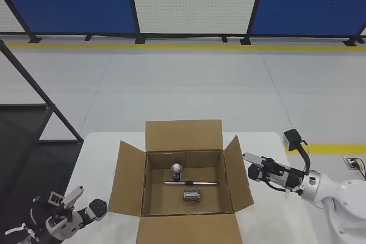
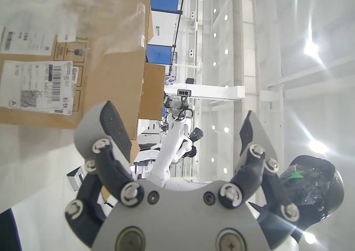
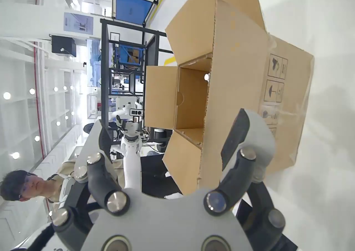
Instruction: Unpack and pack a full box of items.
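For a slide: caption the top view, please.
Open cardboard box holding a can, a rod and a block; left gripper and right gripper open alongside.

A plain brown cardboard box [image 1: 127, 180] is seen on a white surface [image 1: 100, 152]; its white labels [image 2: 41, 86] are black-barcoded.

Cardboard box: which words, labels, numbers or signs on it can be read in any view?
On the cardboard box, white shipping labels: barcodes and small print, too blurred to read reliably.
On another side wall, handling pictograms: symbols only, no words legible.
Inside the box: no text can be read.
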Controlling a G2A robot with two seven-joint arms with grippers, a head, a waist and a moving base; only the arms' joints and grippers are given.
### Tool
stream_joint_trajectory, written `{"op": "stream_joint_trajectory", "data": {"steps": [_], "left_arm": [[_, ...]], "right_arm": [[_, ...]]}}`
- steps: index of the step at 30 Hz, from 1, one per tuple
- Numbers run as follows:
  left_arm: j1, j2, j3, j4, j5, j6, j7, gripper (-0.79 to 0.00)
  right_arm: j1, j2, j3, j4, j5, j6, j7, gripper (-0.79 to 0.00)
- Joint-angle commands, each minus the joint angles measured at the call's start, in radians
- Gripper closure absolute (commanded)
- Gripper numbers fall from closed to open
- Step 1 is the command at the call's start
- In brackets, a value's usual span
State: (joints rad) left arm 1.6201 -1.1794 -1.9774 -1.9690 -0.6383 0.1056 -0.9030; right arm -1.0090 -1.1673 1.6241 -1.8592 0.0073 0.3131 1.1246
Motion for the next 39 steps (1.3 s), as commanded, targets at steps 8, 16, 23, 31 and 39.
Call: {"op": "stream_joint_trajectory", "data": {"steps": [8, 16, 23, 31, 39], "left_arm": [[-0.001, 0.006, 0.007, 0.007, -0.01, -0.002, 0.012, -0.785], [0.013, 0.01, 0.002, 0.022, -0.038, -0.024, 0.018, -0.785], [0.031, 0.008, -0.012, 0.042, -0.113, -0.076, 0.023, -0.785], [0.036, 0.012, -0.019, 0.05, -0.131, -0.073, 0.015, -0.785], [0.028, 0.016, -0.01, 0.056, -0.124, -0.062, 0.028, -0.785]], "right_arm": [[0.018, 0.001, -0.105, -0.007, 0.11, -0.07, 0.016, -0.785], [0.096, -0.019, -0.316, 0.044, 0.086, -0.056, -0.119, -0.785], [0.165, -0.042, -0.457, 0.151, 0.052, -0.008, -0.273, -0.785], [0.215, -0.054, -0.513, 0.246, 0.039, 0.069, -0.327, -0.785], [0.221, -0.054, -0.505, 0.286, 0.034, 0.085, -0.362, -0.785]]}}
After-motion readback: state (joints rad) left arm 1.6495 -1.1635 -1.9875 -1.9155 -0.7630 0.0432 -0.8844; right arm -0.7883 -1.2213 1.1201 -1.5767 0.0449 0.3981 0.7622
